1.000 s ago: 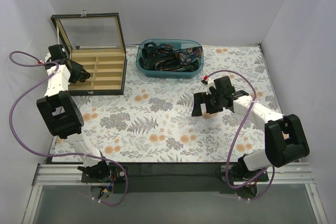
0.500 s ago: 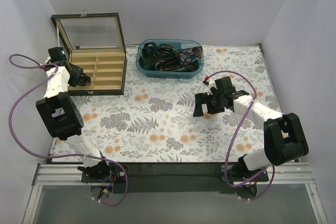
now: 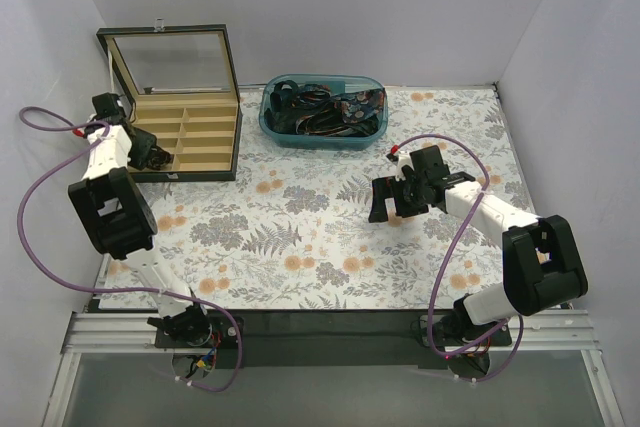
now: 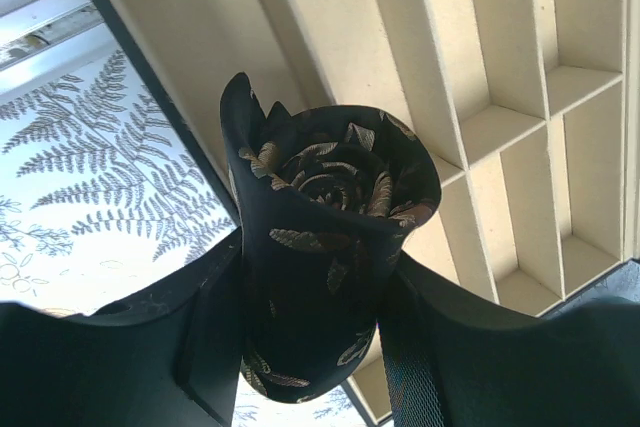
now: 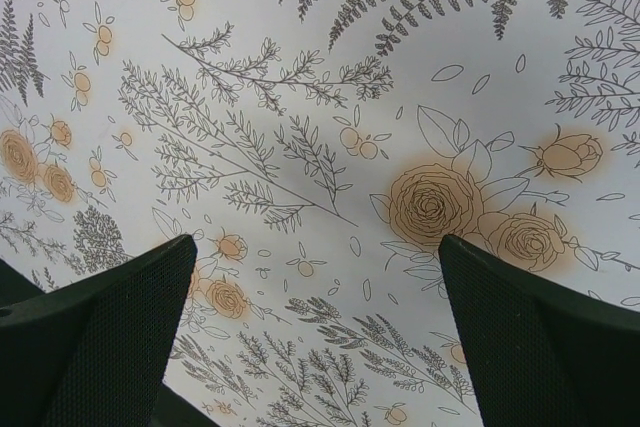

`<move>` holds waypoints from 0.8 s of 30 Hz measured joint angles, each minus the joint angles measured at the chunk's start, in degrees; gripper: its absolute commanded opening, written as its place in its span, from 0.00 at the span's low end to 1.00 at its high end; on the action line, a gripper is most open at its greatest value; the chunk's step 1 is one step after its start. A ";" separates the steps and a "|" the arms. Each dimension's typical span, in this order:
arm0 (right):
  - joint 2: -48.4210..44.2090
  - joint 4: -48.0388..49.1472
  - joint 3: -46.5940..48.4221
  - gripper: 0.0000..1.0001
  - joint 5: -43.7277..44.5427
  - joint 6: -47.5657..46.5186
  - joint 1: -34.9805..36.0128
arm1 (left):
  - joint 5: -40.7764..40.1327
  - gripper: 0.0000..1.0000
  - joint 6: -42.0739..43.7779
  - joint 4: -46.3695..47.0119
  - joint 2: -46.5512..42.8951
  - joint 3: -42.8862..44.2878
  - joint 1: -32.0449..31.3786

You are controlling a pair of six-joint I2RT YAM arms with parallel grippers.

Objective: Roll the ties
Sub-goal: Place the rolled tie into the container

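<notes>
A dark tie with gold leaf patterning, rolled into a tight coil (image 4: 320, 237), sits between the fingers (image 4: 212, 332) of my left gripper (image 4: 305, 347), which is shut on it. The roll hangs just above the tan compartments of the open box (image 3: 200, 142), near its left side, where my left gripper (image 3: 152, 154) shows in the top view. More dark ties (image 3: 318, 107) lie tangled in the teal bin (image 3: 270, 125) at the back. My right gripper (image 3: 392, 199) hovers open over the floral cloth, right of centre, and nothing lies between its fingertips (image 5: 315, 332).
The box's glass lid (image 3: 170, 59) stands upright behind its compartments. The box's dark rim (image 4: 150, 97) runs beside the roll. White walls close in the left, back and right sides. Purple cables (image 3: 40, 197) loop off both arms.
My left gripper has shifted a little toward the near-left corner of the box with the rolled tie in it. The right arm has barely moved.
</notes>
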 measured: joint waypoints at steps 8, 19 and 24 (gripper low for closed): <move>0.00 0.02 -0.02 0.96 0.22 -0.33 -0.22 | -0.09 0.00 -0.02 -0.31 0.24 -0.26 2.25; 0.09 0.04 -0.07 0.96 0.37 -0.39 -0.55 | 0.72 0.00 -0.22 -0.39 5.53 2.95 3.19; 0.11 0.07 -0.61 0.96 0.37 -0.42 -0.55 | 0.68 0.00 -0.57 -1.03 6.62 4.39 3.19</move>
